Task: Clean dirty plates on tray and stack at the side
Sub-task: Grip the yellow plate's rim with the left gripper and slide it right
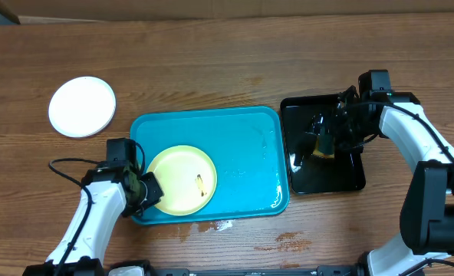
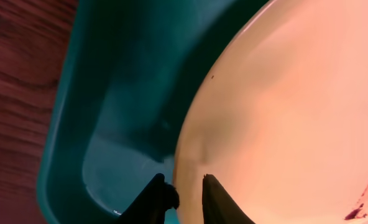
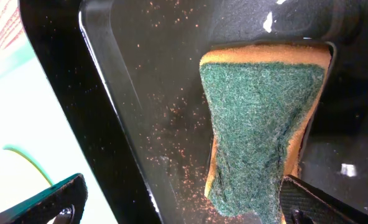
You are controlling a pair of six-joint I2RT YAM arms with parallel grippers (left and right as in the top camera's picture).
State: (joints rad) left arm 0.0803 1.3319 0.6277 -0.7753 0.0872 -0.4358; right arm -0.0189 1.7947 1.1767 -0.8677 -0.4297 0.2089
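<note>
A pale yellow plate [image 1: 179, 178] with a small dark smudge lies in the left half of the turquoise tray [image 1: 246, 146]. My left gripper [image 1: 148, 192] is part open around the plate's left rim; in the left wrist view its fingers [image 2: 187, 196] sit either side of the rim of the plate [image 2: 283, 106], above the tray's corner [image 2: 103, 124]. One white plate [image 1: 82, 106] lies on the table at the far left. No other plate shows. My right gripper [image 1: 324, 138] is open over the black tray, and its fingers [image 3: 184, 193] are spread wide.
A glossy black tray [image 1: 323, 180] stands right of the turquoise tray. A green and yellow sponge [image 3: 258, 124] lies in it among scattered crumbs, next to my right finger. Water spots lie on the table by the turquoise tray's front edge [image 1: 219, 225].
</note>
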